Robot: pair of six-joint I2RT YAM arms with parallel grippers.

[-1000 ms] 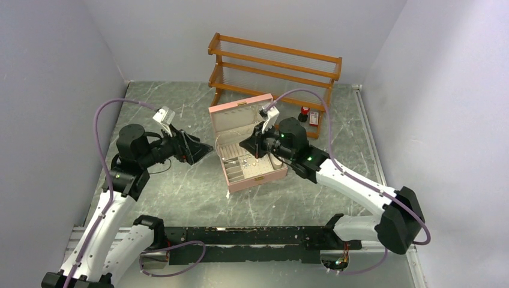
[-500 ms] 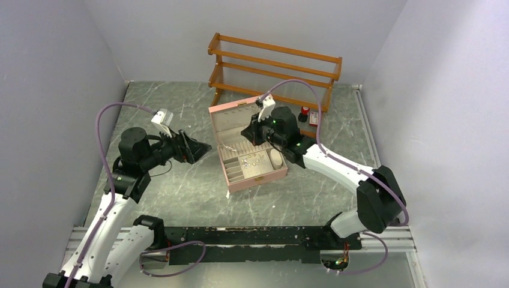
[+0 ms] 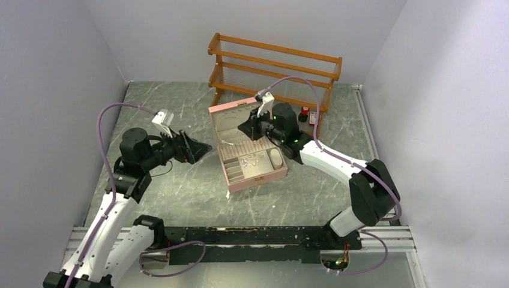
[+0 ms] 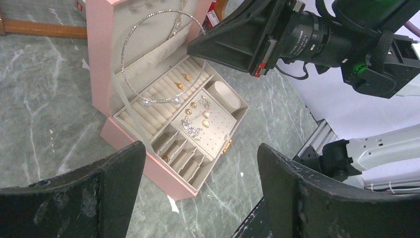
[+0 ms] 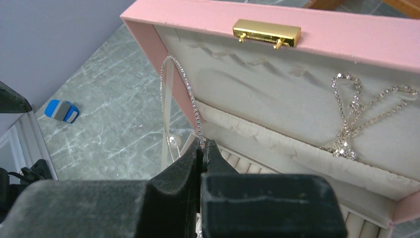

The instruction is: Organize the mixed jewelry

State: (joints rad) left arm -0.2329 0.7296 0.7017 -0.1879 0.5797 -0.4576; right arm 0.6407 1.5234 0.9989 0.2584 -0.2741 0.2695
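The pink jewelry box [image 3: 257,180] stands open in mid-table, lid upright. My right gripper [image 3: 243,128] is over its back half, shut on a thin silvery necklace loop [image 5: 192,99] that stands up in front of the lid [image 5: 346,37]. From the left wrist view the loop [image 4: 123,69] reaches from the lid down to the ring rolls. Gold earrings [image 4: 193,105], a sparkly piece [image 4: 190,128] and a gold ring [image 4: 165,157] lie in the tray. A second chain [image 5: 346,134] hangs inside the lid. My left gripper [image 3: 203,147] is open, left of the box, holding nothing.
A wooden two-shelf rack [image 3: 273,63] stands behind the box. A small red-and-black item and a small red-and-white box sit at its right foot. A small blue object [image 5: 62,110] lies on the marble top left of the box. A white scrap [image 4: 172,203] lies by the box's front corner.
My right gripper has moved back from over the tray toward the lid, taking the necklace loop with it. The left arm has barely moved.
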